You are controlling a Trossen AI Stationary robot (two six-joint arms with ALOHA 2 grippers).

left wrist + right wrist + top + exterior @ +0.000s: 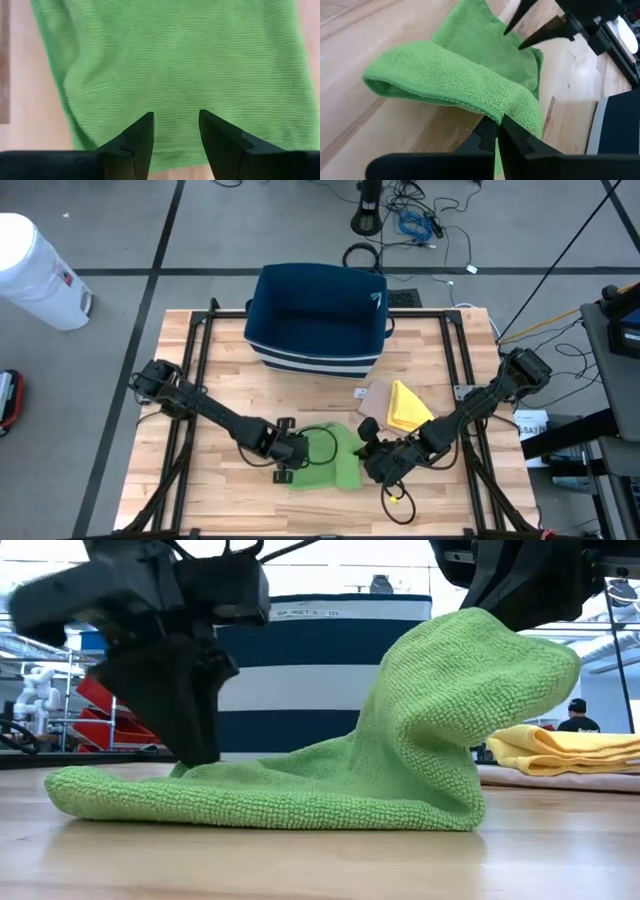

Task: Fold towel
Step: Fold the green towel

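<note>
Pinching green towel point(470, 75) edge: right end effector point(497, 131); left end effector point(176, 135) spread; blue bin point(318, 320) empty.

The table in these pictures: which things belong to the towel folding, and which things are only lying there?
Belonging to the job:
- green towel, one edge lifted off the table
- right gripper, shut on that lifted edge
- left gripper, open, over the flat part of the towel

Only lying about:
- yellow cloth, folded
- navy bin behind
- white container on the floor
</note>
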